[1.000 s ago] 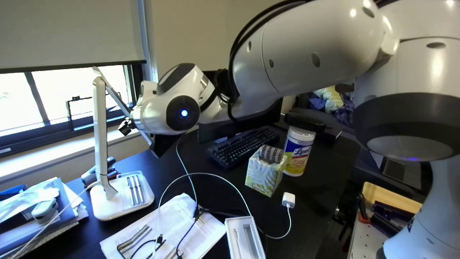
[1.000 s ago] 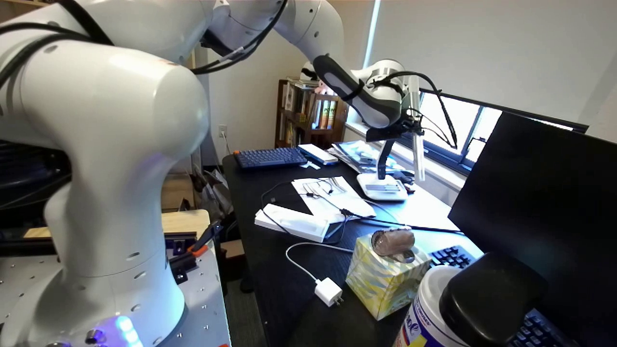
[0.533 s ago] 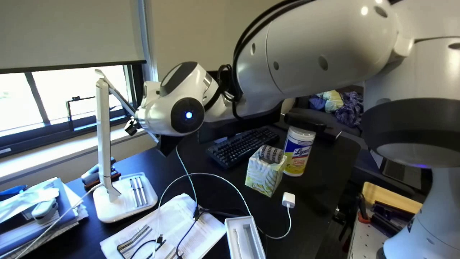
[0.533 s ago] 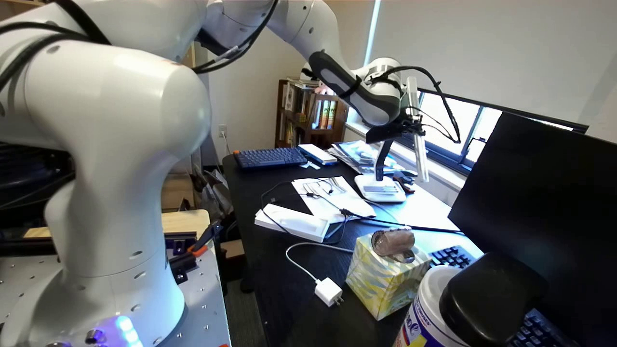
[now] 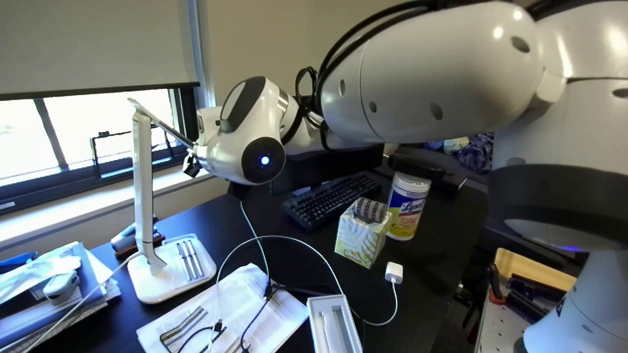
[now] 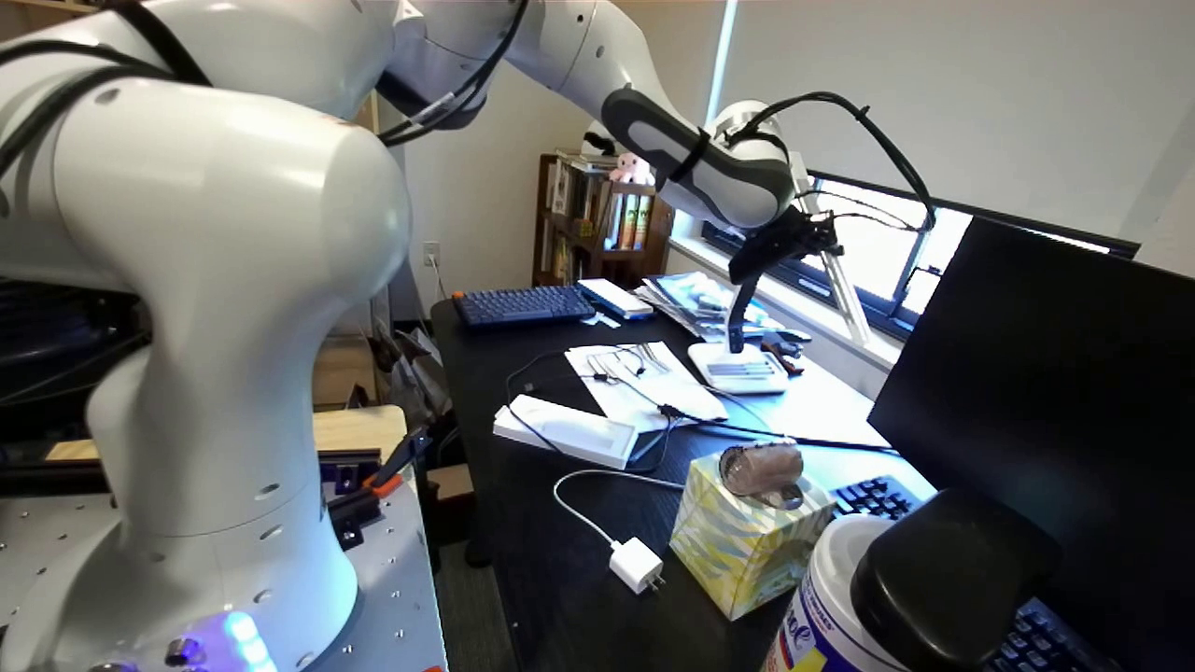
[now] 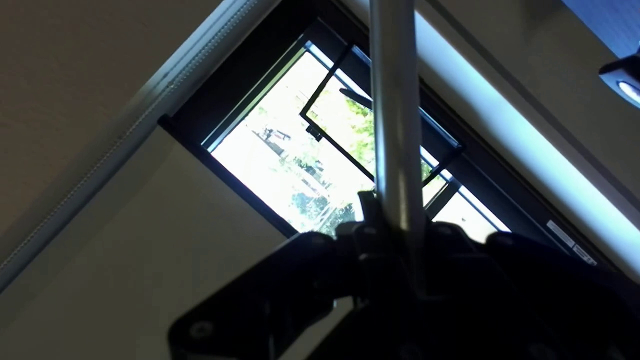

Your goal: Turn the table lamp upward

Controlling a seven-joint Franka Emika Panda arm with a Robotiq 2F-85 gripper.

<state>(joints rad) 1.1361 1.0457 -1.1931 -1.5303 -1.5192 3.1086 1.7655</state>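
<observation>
Two black fingers (image 7: 345, 252) of the gripper (image 7: 398, 220) were drawn in narrow around the bar (image 7: 397, 110) of the lamp (image 5: 143, 186), one to each side; their inner faces were lost in shadow in the wrist view, where the bar ran off the top edge. The lamp stood upright on the desk (image 5: 417, 294), its base (image 5: 162, 284) flat. In an exterior view the bar sloped down from the top of the lamp, its lower stretch hidden behind the gripper and arm (image 5: 441, 73). In both exterior views the arm was cut off at the top.

Papers (image 5: 284, 314) lay near the lamp. Past them from the lamp came a white box (image 5: 333, 321), cut off by the bottom edge in an exterior view. Well apart from the lamp were a tissue box (image 5: 360, 240) with a roll (image 5: 371, 210) on top and, just beside it, a canister (image 5: 408, 208); in an exterior view the canister ran off the bottom edge, partly covered by a black object (image 6: 952, 579) hard to identify. The monitor (image 6: 1008, 411), also apart from the lamp, was cut off there at the right.

Behind the lamp was the window (image 7: 300, 165), the scene outside washed out. Near the wrist view's right edge a dark shape (image 7: 617, 77) was cut off, too little of it showing to name.
</observation>
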